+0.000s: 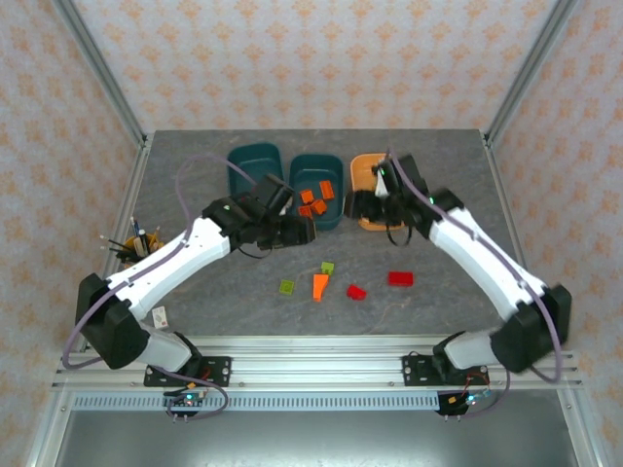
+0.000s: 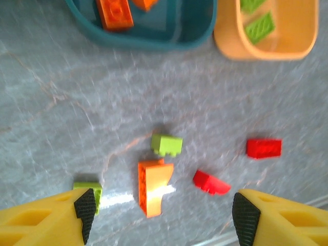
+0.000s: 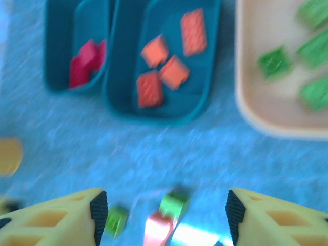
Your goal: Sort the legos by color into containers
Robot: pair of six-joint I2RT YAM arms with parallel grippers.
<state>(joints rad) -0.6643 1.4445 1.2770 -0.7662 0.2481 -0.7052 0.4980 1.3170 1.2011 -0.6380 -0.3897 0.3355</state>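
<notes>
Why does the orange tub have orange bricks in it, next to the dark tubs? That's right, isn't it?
Not quite. The orange tub holds green bricks, not orange ones, and the right wrist view shows this. The orange bricks lie in the dark tub right beside it.

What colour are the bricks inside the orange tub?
Light green bricks; right wrist view shows them best.

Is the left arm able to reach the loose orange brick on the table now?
Probably yes: the left pincer is open and the orange brick lies uncovered just ahead of it, with nothing in the way.
</notes>
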